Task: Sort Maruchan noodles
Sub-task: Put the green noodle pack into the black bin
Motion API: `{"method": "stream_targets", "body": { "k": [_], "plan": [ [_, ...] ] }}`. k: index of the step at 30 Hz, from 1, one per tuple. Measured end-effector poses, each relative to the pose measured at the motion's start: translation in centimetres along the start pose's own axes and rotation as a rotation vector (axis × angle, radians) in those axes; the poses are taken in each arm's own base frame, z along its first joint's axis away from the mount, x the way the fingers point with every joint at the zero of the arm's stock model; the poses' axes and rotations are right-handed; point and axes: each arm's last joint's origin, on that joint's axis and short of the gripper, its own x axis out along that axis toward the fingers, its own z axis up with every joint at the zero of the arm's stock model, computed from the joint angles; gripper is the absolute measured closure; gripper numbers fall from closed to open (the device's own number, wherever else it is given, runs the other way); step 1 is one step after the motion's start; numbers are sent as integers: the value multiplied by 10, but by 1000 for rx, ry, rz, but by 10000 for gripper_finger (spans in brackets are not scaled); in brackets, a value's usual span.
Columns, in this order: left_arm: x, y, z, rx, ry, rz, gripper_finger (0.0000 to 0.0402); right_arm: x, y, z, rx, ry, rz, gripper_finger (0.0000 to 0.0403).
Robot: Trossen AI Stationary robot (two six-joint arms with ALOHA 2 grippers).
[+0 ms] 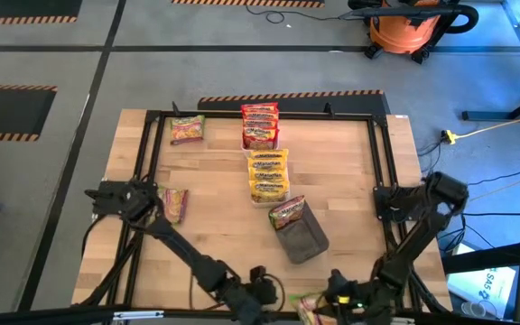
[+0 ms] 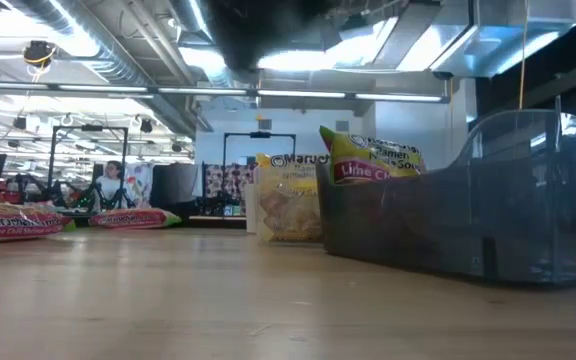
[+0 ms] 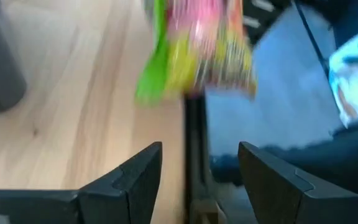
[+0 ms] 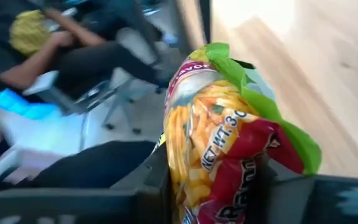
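We see the left gripper (image 3: 199, 177) with fingers spread and empty, a green-and-pink noodle packet (image 3: 197, 46) just ahead of them over the surface (image 3: 73, 93) edge. The right gripper (image 4: 213, 186) fingers clamp a packet (image 4: 229, 143) between them.

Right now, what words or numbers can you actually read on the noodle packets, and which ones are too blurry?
"NET WT. 3 O": packet in the right gripper.
"Ramen", "Lime Chili": packet in the dark tray.
"Maruc": yellow packet.
"Lime Chili Shrimp": flat packet.
Top-down packet print: too small.
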Motion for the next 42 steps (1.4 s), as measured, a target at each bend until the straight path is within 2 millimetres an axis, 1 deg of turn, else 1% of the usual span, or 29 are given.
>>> {"method": "stream_targets", "body": {
  "k": [3,6,9,12,15,18,22,24,26,29,32,36,40,42],
  "plan": [
    [-20,-12,1,32,31,-1,195,-15,12,15,-53,-12,59,306],
    [-38,-22,2,56,5,28,195,-29,19,35,-140,-71,70,314],
    [-46,-29,-4,62,-36,58,195,-39,20,54,-211,-172,26,315],
    [-50,-31,-12,48,-111,56,195,-39,21,71,-292,-245,7,313],
    [-58,-27,-20,14,-216,56,195,-31,18,86,-367,-281,3,313],
    [-73,-18,-32,-31,-342,22,195,-25,16,101,-411,-305,7,314],
    [-94,-3,-50,-122,-513,-16,195,-18,13,121,-460,-365,22,311],
    [-99,6,-54,-148,-577,2,195,-15,11,132,-483,-396,30,311],
    [-103,11,-54,-172,-637,24,195,-10,5,143,-501,-415,16,312],
    [-105,14,-48,-159,-689,41,195,-4,-4,157,-503,-420,4,314],
    [-109,19,-37,-129,-716,70,195,-1,-10,166,-504,-416,5,312],
    [-122,19,-22,-73,-737,99,188,0,-10,169,-506,-425,22,311],
    [-141,19,-11,-55,-740,141,164,-1,-7,169,-519,-423,70,314],
    [-141,21,-9,-43,-729,164,150,-2,-6,169,-524,-429,83,312]
  ]
}}
